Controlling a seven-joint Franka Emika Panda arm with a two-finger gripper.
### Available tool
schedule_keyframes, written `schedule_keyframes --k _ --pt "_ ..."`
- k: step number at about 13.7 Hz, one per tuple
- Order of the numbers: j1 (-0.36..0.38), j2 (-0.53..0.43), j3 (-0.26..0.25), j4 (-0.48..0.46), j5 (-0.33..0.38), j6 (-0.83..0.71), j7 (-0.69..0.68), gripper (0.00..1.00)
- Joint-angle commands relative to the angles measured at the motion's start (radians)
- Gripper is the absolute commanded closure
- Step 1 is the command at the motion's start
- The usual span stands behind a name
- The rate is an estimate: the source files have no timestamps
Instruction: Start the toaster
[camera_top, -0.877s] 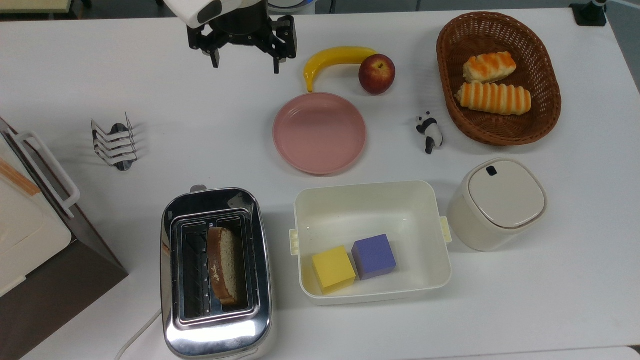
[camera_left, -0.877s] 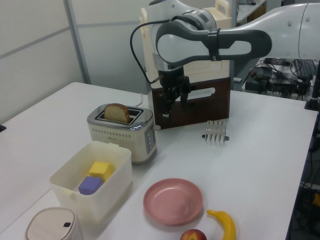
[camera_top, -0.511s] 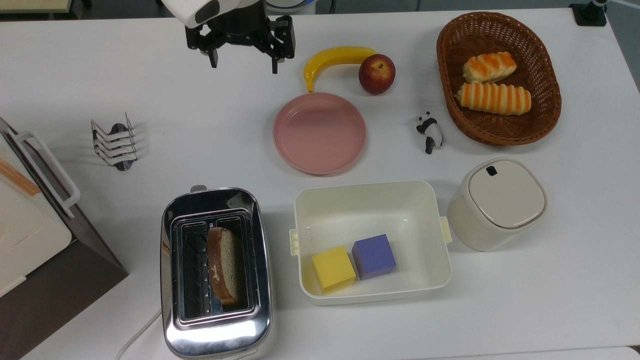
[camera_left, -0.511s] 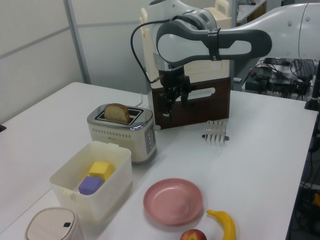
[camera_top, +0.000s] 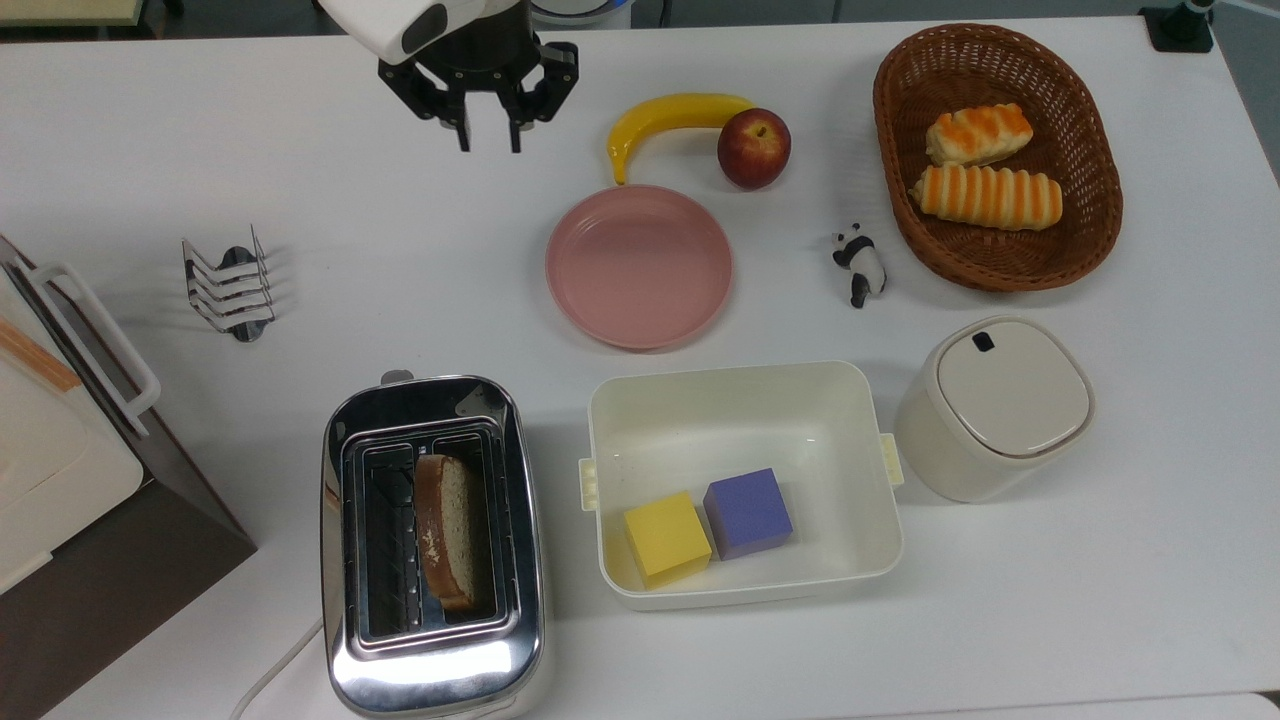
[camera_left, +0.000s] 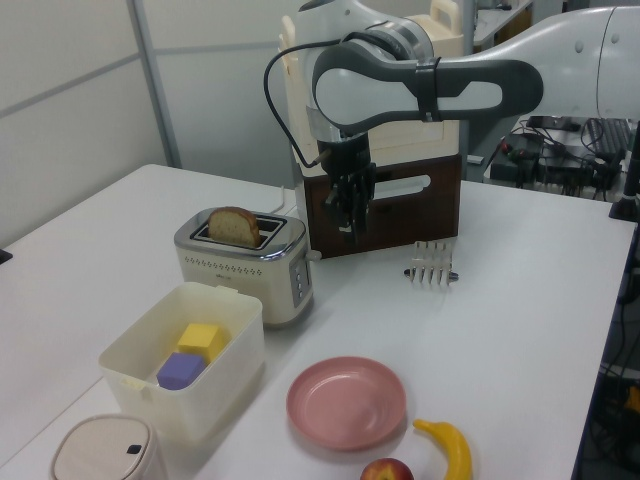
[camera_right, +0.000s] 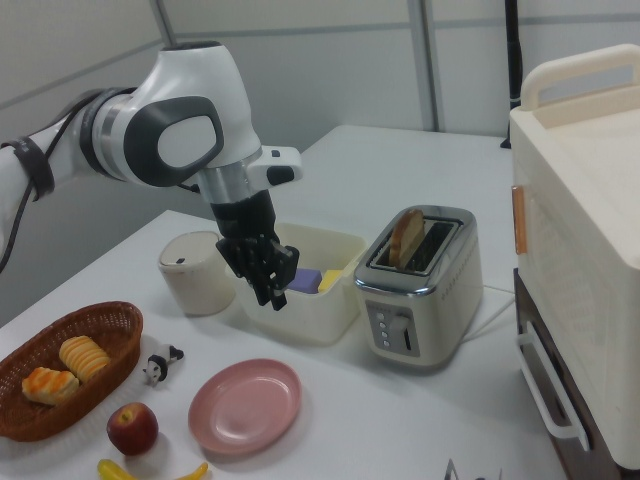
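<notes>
While we hung our gripper (camera_top: 489, 148) above the bare white table (camera_top: 300, 130) at the upper middle of the top view, its two fingers stood close together with only a slim gap between them and nothing held, which we judged a fitting shape for pressing a small part rather than grasping one. Our target, the chrome toaster (camera_top: 432, 545), sat at the lower left of the top view, well apart from us, with a slice of bread (camera_top: 447, 532) standing in one of its two slots and rising above the top, so we took the bread to be unlowered and the toaster not yet started. In the right view the toaster's (camera_right: 418, 288) end panel faced the camera at centre frame, carrying a column of small buttons and a lever (camera_right: 405, 333); we would need to come down on that end, and the plastic container (camera_right: 301, 284) just beside it left little room on one side. We could read no brand name, label or writing on the toaster, nor on the lidded canister (camera_top: 993, 408).
</notes>
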Motion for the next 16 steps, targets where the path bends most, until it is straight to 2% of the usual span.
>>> schedule_keyframes --k 1,4,7,13,16 --pt "0.012 -0.011 -0.009 -0.028 -0.002 0.014 -0.031 1.00" --pt "-0.001 0.023 -0.009 -0.025 -0.002 0.120 -0.083 1.00" --pt "-0.047 0.086 -0.009 -0.022 0.000 0.261 -0.146 1.00" --pt "-0.111 0.175 -0.009 -0.020 -0.002 0.465 -0.154 1.00" --pt "-0.113 0.228 -0.009 -0.022 -0.002 0.531 -0.158 1.00"
